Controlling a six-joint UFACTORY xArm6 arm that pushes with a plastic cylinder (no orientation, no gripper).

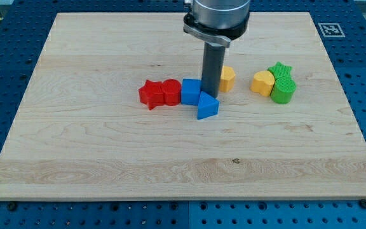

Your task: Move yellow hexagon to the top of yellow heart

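The yellow hexagon (227, 78) sits just right of the dark rod, partly hidden by it. The yellow heart (263, 82) lies further to the view's right, touching a green star (279, 70) and a green round block (284, 90). My tip (210, 95) rests on the board at the hexagon's lower left, between a blue cube (190, 91) and a blue triangle (207, 106). It is close to or touching these blocks.
A red star (149, 93) and a red round block (170, 91) sit in a row left of the blue cube. The wooden board (107, 152) lies on a blue perforated table. A marker tag (330, 28) is at the top right corner.
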